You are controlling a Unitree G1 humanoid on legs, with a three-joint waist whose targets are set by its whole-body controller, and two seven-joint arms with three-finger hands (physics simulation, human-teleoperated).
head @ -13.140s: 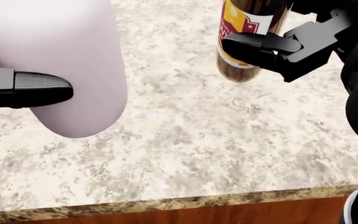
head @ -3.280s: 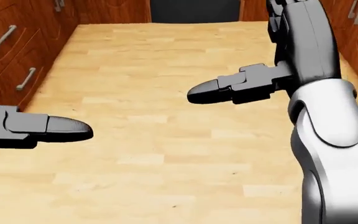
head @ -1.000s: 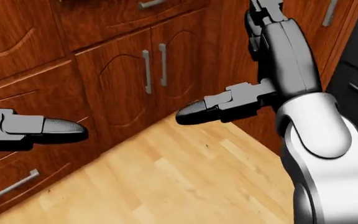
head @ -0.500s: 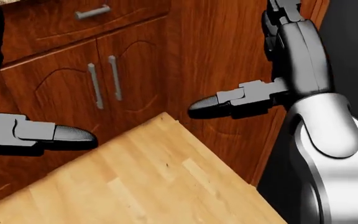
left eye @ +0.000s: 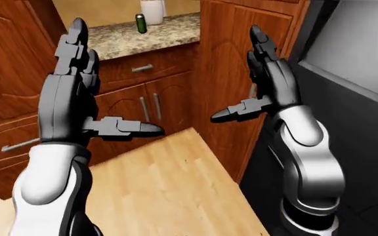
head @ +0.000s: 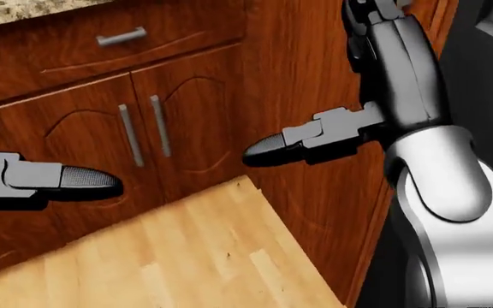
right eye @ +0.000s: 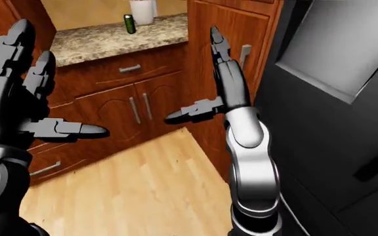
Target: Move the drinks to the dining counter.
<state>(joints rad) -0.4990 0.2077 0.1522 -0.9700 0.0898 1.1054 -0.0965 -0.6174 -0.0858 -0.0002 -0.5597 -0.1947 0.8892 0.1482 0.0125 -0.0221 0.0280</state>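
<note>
Take the can (left eye: pixel 140 23) on the granite surface (left eye: pixel 120 39) as your landmark: it stands upright near the top of the left-eye view, with a white jug (left eye: pixel 153 11) just beside it on its right. Both drinks sit well away from you and above both of your hands, so this step is an approach, not a grasp.

Your left hand (left eye: pixel 77 93) hangs below and left of the can with its fingers (left eye: pixel 74 42) spread and upright, the thumb jutting sideways, and it holds nothing. Below the can are the drawer (left eye: pixel 140 69) and the cabinet doors (left eye: pixel 143 105), with the wooden floor beneath them. Your right hand (left eye: pixel 261 78) is below and right of the can, just as splayed and empty, in front of the tall cabinet (left eye: pixel 238 29). Right of that stands a dark appliance (right eye: pixel 327 98).

Square your body to the surface before walking in. Keep both hands open and wide so neither clips the tall cabinet. I judge the can the easier first reach; close on it from the side, low on its body.
</note>
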